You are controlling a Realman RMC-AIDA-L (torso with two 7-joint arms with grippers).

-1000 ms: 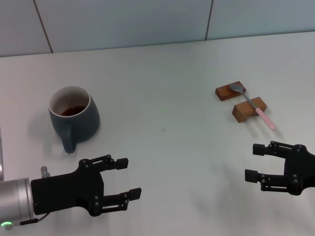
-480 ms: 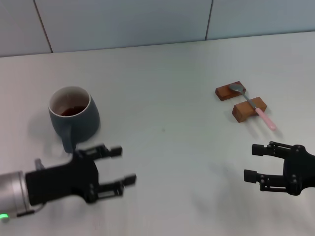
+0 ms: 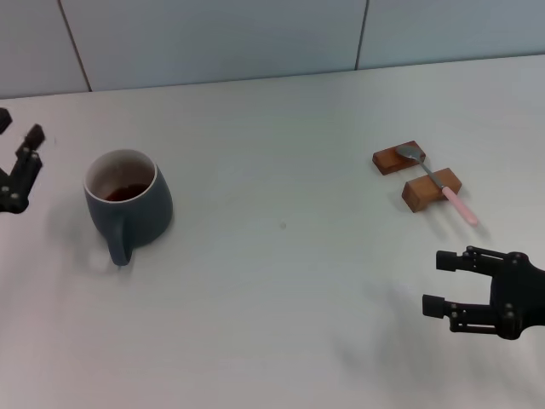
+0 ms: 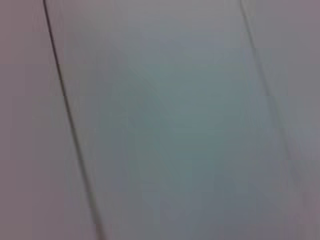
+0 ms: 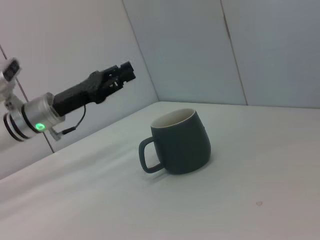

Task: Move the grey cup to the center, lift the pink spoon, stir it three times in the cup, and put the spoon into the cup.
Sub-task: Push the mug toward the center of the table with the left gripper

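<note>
A big white table (image 3: pixel 281 281) sits by a pale blue-grey wall (image 3: pixel 213 38) with thin dark lines.

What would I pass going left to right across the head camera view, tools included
left tool → grey cup → far wooden block → near wooden block → right tool. The pink spoon lies across both blocks, so its place in the order is unclear.

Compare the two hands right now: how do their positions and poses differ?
The left hand is raised at the far left edge of the head view, beside the grey cup and only partly in view; the right hand hovers low at the near right, short of the pink spoon. The left hand's fingers point up and away; the right hand's point sideways toward the table's middle. Both are open and hold nothing.
</note>
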